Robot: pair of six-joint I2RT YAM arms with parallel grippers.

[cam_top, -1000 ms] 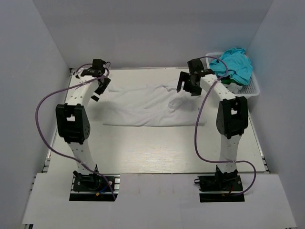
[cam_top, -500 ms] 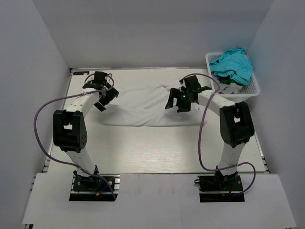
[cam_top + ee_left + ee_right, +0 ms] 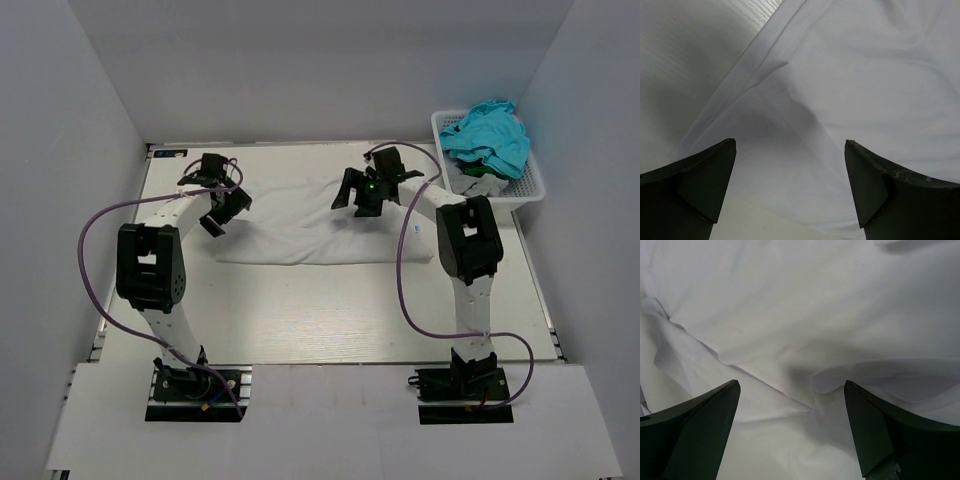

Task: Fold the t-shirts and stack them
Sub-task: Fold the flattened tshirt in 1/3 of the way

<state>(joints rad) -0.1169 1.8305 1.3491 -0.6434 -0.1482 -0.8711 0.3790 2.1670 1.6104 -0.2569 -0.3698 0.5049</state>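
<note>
The white t-shirt [image 3: 295,225] lies spread and partly folded across the middle of the table. My left gripper [image 3: 225,208] is open and empty, low over the shirt's left edge; in the left wrist view the hem and a fold [image 3: 790,100] lie between its jaws [image 3: 790,165]. My right gripper [image 3: 357,195] is open and empty over the shirt's upper right part; the right wrist view shows wrinkled white cloth [image 3: 790,315] under it [image 3: 790,405]. Teal and grey t-shirts [image 3: 490,135] are heaped in the basket.
A white plastic mesh basket [image 3: 532,188] stands at the far right corner. Grey walls close the table on the left, back and right. Purple cables loop from both arms. Bare light tabletop [image 3: 320,310] lies in front of the shirt.
Both grippers came down onto the shirt. The right gripper moved left from near the basket to over the shirt's upper right part; the left moved right onto the shirt's left edge.
</note>
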